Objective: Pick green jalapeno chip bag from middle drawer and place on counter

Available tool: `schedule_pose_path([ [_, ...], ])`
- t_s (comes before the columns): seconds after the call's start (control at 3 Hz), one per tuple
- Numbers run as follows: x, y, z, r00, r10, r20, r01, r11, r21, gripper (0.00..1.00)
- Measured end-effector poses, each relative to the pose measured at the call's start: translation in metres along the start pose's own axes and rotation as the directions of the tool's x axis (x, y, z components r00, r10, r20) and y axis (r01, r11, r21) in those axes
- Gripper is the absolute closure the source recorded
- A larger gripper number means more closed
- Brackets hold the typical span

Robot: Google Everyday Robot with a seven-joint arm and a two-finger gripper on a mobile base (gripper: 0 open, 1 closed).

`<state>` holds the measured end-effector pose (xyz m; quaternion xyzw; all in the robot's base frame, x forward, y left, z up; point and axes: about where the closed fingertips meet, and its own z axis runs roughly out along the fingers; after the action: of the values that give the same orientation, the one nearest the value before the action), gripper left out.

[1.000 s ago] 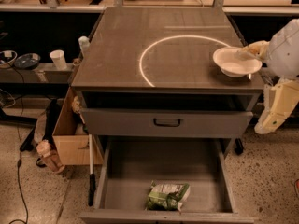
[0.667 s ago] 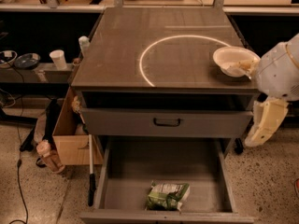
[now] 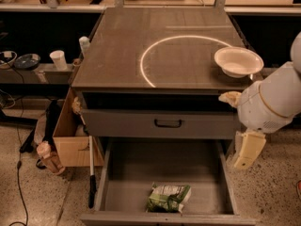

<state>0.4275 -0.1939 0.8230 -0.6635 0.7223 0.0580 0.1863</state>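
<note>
Nothing is done yet: the green jalapeno chip bag (image 3: 169, 197) lies at the front of the middle drawer (image 3: 141, 173), and the gripper (image 3: 248, 149), wide open, hangs beside the drawer's right wall.

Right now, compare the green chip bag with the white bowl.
The green jalapeno chip bag is crumpled and green; the white bowl is smooth, round and white. The bag lies in the open middle drawer; the bowl stands on the counter. Neither is held: the gripper hangs right of the drawer.
</note>
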Motion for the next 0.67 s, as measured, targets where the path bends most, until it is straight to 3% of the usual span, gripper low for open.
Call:
schedule_pose_path([
  [0.67,0.011,0.025,0.069,0.990,0.088,-0.114,-0.089,0.9960,-0.008,0.00],
])
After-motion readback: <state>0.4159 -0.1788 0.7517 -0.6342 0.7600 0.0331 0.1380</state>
